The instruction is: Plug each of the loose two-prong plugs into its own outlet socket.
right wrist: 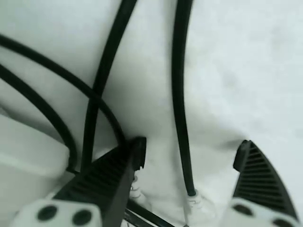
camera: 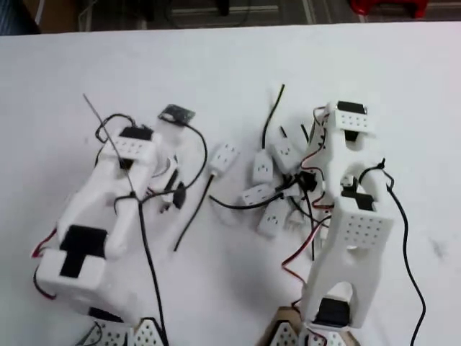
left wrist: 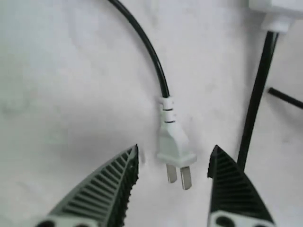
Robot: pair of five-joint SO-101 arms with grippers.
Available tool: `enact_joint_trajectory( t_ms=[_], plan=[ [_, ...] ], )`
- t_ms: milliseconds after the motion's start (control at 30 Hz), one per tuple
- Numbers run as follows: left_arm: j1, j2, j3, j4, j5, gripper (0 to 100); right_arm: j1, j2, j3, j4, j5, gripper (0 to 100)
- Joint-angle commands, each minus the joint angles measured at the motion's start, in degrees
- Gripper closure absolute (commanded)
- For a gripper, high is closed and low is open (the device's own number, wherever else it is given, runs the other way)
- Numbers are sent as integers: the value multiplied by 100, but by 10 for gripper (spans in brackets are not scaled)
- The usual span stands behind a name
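Observation:
A white two-prong plug (left wrist: 174, 150) on a black cord (left wrist: 150, 52) lies flat on the white table, prongs toward the camera. My left gripper (left wrist: 175, 151) is open, its ribbed fingers (left wrist: 116, 184) standing on either side of the plug without touching it. My right gripper (right wrist: 191, 144) is also open, straddling another black cord (right wrist: 180, 94) that ends in a white plug collar (right wrist: 192, 197); the plug body is hidden. In the high view several white outlet sockets (camera: 263, 170) lie clustered between the left gripper (camera: 170, 190) and the right gripper (camera: 305, 180).
One socket (camera: 223, 156) lies apart, left of the cluster, with a black cord (camera: 193, 213) trailing toward the table front. Loose black cords (camera: 272, 108) cross the middle. A small dark board (camera: 176, 113) sits behind the left arm. Another socket's corner (left wrist: 279, 8) and a white block (right wrist: 28, 153) lie close by.

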Motion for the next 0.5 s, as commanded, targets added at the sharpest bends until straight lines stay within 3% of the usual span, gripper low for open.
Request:
enact_joint_trajectory(
  t_ms=[0,233,467],
  plan=[
    [-57,268,-466,360,-299,763,22,13,9,-215,18,690],
    [-57,1112,-1222,440,-325,882,22,13,9,-224,18,690],
    [-66,1455,-1837,818,62,745,22,13,9,-224,26,690]
  ],
)
